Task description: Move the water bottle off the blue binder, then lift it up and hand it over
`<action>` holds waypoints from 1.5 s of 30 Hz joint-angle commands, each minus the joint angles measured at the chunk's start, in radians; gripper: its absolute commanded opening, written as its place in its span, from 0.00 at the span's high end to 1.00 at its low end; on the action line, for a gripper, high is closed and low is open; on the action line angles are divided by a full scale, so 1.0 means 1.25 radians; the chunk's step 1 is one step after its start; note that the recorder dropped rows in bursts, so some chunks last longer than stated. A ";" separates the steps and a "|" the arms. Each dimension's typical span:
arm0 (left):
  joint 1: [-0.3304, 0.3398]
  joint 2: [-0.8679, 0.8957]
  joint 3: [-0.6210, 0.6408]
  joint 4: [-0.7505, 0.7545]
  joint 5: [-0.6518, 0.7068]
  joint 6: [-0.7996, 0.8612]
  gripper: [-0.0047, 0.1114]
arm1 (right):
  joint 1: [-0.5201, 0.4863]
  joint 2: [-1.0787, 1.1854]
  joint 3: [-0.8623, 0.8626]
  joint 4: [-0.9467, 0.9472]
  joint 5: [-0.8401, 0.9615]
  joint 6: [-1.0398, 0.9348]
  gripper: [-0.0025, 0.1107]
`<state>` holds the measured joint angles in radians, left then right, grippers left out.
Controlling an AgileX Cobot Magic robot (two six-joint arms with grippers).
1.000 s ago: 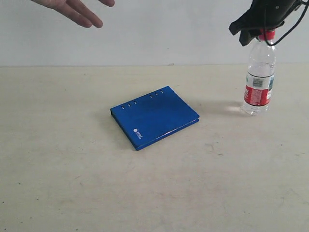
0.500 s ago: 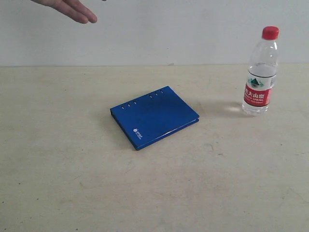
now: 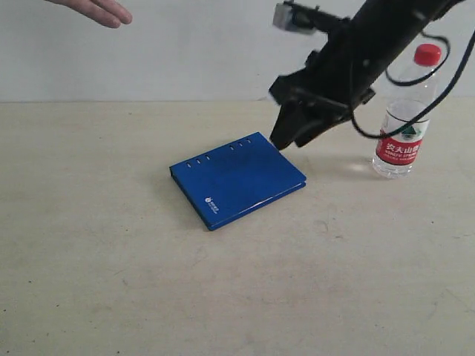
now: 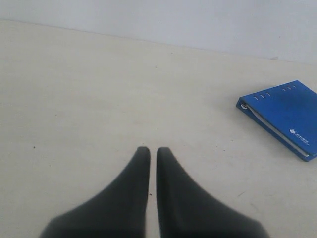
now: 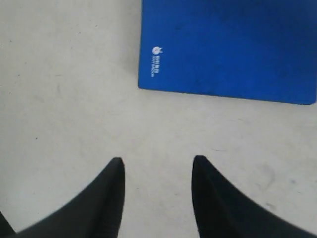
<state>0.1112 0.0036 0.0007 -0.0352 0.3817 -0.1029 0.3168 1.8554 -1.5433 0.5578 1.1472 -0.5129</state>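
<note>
The blue binder (image 3: 237,180) lies flat on the table's middle, its white logo toward the front. The water bottle (image 3: 403,111) stands upright on the table at the right, off the binder, partly crossed by the right arm's cables. My right gripper (image 3: 283,141) hangs well above the table. In the right wrist view this gripper (image 5: 157,159) is open and empty over bare table, with the binder (image 5: 228,49) close ahead. My left gripper (image 4: 149,148) is shut on nothing, low over the table, far from the binder (image 4: 285,116); the exterior view does not show it.
A person's hand (image 3: 93,9) reaches in at the top left, palm down, above the table. The beige tabletop (image 3: 111,282) runs back to a pale wall.
The right arm moved away from the bottle's cap, left the view, then came over toward the binder. The bottle stays standing. The hand drew back toward the top left.
</note>
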 commanded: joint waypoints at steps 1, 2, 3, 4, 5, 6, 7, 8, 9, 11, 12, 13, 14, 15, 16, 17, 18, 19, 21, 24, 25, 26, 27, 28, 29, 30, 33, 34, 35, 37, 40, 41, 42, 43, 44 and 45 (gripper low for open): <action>-0.004 -0.003 -0.001 0.001 -0.012 0.002 0.92 | 0.054 0.023 0.064 0.024 -0.060 -0.084 0.65; -0.004 -0.003 -0.001 0.006 -0.015 0.002 0.92 | 0.059 0.031 0.064 0.017 -0.083 -0.084 0.65; -0.004 -0.003 -0.001 0.028 -0.019 0.015 0.92 | 0.059 0.030 0.064 0.017 -0.106 -0.084 0.65; -0.004 -0.003 -0.001 0.066 -0.025 0.031 0.92 | 0.059 0.032 0.064 0.016 -0.131 -0.082 0.65; -0.004 -0.003 -0.001 0.044 -0.061 0.012 0.92 | 0.059 0.032 0.064 0.016 -0.147 -0.081 0.65; -0.004 -0.003 -0.001 -0.097 -0.129 -0.064 0.92 | 0.059 0.032 0.064 0.016 -0.161 -0.079 0.65; -0.004 -0.003 -0.001 -0.300 -0.184 -0.160 0.92 | 0.059 0.032 0.064 0.016 -0.175 -0.079 0.65; -0.004 -0.003 -0.001 -0.529 -0.215 -0.236 0.92 | 0.059 0.032 0.064 0.016 -0.190 -0.079 0.65; -0.004 -0.003 -0.001 -0.639 -0.219 -0.263 0.92 | 0.059 0.032 0.064 0.016 -0.193 -0.079 0.65; -0.004 -0.003 -0.001 -0.752 -0.221 -0.265 0.92 | 0.059 0.032 0.064 0.016 -0.196 -0.079 0.65; -0.004 -0.003 -0.001 -0.777 -0.221 -0.265 0.92 | 0.059 0.032 0.064 0.016 -0.196 -0.077 0.65; -0.004 -0.003 -0.001 -0.782 -0.223 -0.265 0.92 | 0.059 0.032 0.064 0.014 -0.196 -0.077 0.65; -0.004 -0.003 -0.001 -0.782 -0.225 -0.265 0.92 | 0.059 0.032 0.064 0.007 -0.196 -0.077 0.65; -0.004 -0.003 -0.001 -0.782 -0.225 -0.260 0.92 | 0.059 0.032 0.064 -0.002 -0.196 -0.077 0.65; -0.004 -0.003 -0.001 -0.782 -0.231 -0.248 0.92 | 0.059 0.032 0.064 -0.015 -0.196 -0.076 0.65; -0.004 -0.003 -0.001 -0.778 -0.238 -0.234 0.92 | 0.059 0.032 0.064 -0.029 -0.196 -0.071 0.64; -0.004 -0.003 -0.001 -0.773 -0.253 -0.216 0.92 | 0.059 0.032 0.064 -0.044 -0.196 -0.062 0.64; -0.004 -0.003 -0.001 -0.773 -0.273 -0.196 0.92 | 0.059 0.032 0.064 -0.063 -0.196 -0.054 0.64; -0.004 -0.003 -0.001 -0.773 -0.305 -0.175 0.92 | 0.059 0.032 0.064 -0.098 -0.195 -0.039 0.64; -0.004 -0.003 -0.001 -0.777 -0.333 -0.175 0.92 | 0.059 0.032 0.064 -0.119 -0.185 -0.026 0.64; -0.004 -0.003 -0.001 -0.777 -0.338 -0.175 0.92 | 0.059 0.032 0.064 -0.119 -0.180 -0.026 0.64; -0.004 -0.003 -0.001 -0.777 -0.346 -0.175 0.92 | 0.059 0.032 0.064 -0.119 -0.171 -0.026 0.64; -0.004 -0.003 -0.001 -0.777 -0.356 -0.175 0.92 | 0.059 0.032 0.064 -0.119 -0.159 -0.029 0.64; -0.004 -0.003 -0.001 -0.777 -0.357 -0.175 0.92 | 0.059 0.032 0.064 -0.119 -0.150 -0.029 0.64; -0.004 -0.003 -0.001 -0.777 -0.357 -0.175 0.92 | 0.059 0.032 0.064 -0.119 -0.141 -0.029 0.64; -0.004 -0.003 -0.001 -0.777 -0.357 -0.175 0.92 | 0.059 0.032 0.064 -0.119 -0.131 -0.029 0.64; -0.004 -0.003 -0.001 -0.777 -0.359 -0.175 0.92 | 0.059 0.032 0.064 -0.119 -0.106 -0.031 0.60; -0.004 -0.003 -0.001 -0.775 -0.359 -0.171 0.92 | 0.059 0.032 0.064 -0.119 -0.104 -0.031 0.56; -0.004 -0.003 -0.001 -0.773 -0.359 -0.155 0.92 | 0.059 0.032 0.064 -0.119 -0.104 -0.031 0.50; -0.004 -0.003 -0.001 -0.757 -0.359 -0.124 0.92 | 0.059 0.032 0.064 -0.116 -0.123 -0.031 0.41; -0.004 -0.003 -0.001 -0.745 -0.348 -0.071 0.92 | 0.059 0.032 0.064 -0.116 -0.156 -0.009 0.38; -0.004 -0.003 -0.001 -0.747 -0.346 -0.054 0.92 | 0.059 0.032 0.064 -0.116 -0.169 0.005 0.38; -0.004 -0.003 -0.001 -0.747 -0.352 -0.039 0.92 | 0.059 0.032 0.064 -0.116 -0.182 0.023 0.38; -0.004 -0.003 -0.001 -0.747 -0.370 -0.019 0.92 | 0.059 0.032 0.064 -0.116 -0.191 0.043 0.39; -0.004 -0.003 -0.001 -0.747 -0.392 0.011 0.92 | 0.059 0.032 0.064 -0.116 -0.196 0.058 0.42; -0.004 -0.003 -0.001 -0.747 -0.411 0.027 0.92 | 0.059 0.032 0.064 -0.116 -0.198 0.064 0.48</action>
<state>0.1112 0.0036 0.0007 -0.9772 -0.0749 -0.1444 0.3909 1.8987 -1.4632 0.4166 0.9248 -0.4725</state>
